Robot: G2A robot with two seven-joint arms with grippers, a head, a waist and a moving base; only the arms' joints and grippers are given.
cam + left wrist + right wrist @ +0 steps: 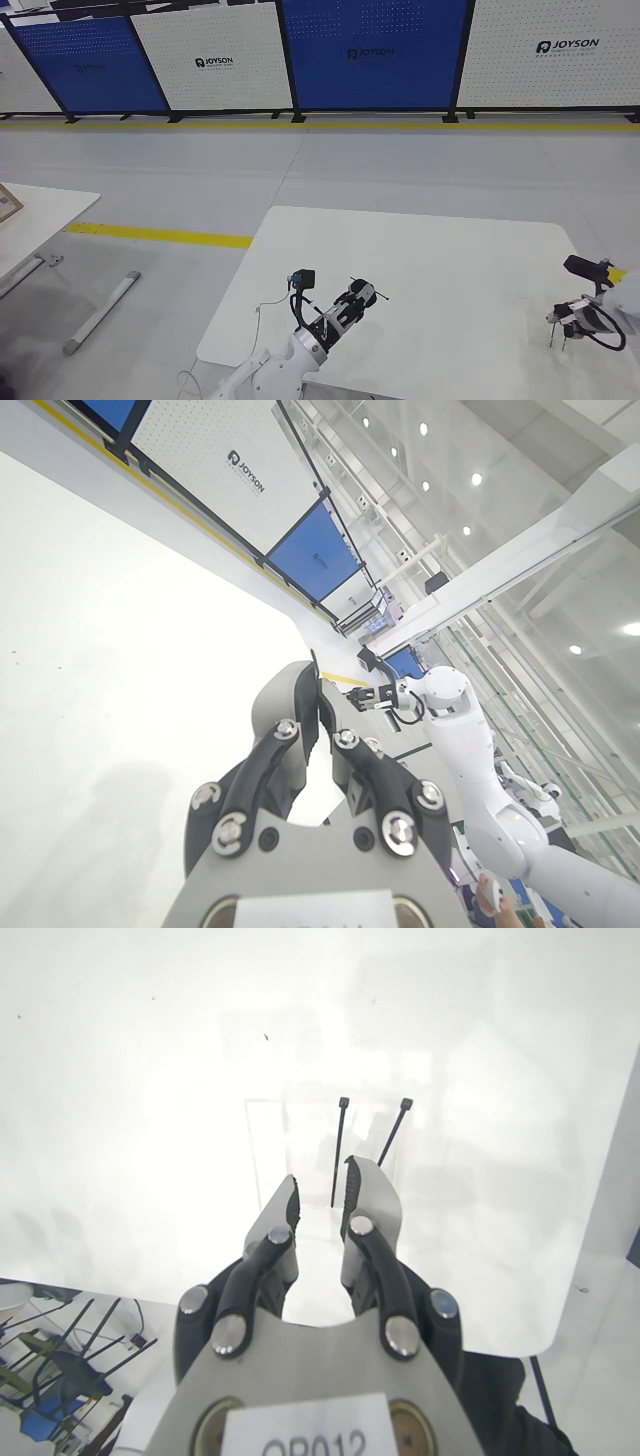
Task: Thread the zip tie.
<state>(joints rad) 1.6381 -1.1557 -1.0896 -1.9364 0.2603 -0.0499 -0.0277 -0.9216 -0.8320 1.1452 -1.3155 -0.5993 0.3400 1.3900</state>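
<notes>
Starting with your right pincer (322,1173): its fingers stand apart, close to two zip ties and touching neither. The near zip tie (339,1148) stands almost upright, its tail in line with the gap between the fingers. The second zip tie (393,1134) leans beside it, with its lower end hidden behind one finger. Both are propped heads-up in a clear holder (265,1153) on the white worktop (450,250). I take that to be so you can pinch a strap from the side rather than scrape it off a flat surface. They are thin black straps, each ending in a small square head. I'd expect them stiff enough to stand but quick to bend under a squeeze. The holder is glassy and hard to make out against the worktop, so mind its walls.

Your left pincer (317,680) sits well apart, over the worktop's near left part. Its ribbed pads are pressed together on a thin black strip (312,657) that pokes past the tips. I judge it to be another tie, held up for threading, though that isn't certain.
</notes>
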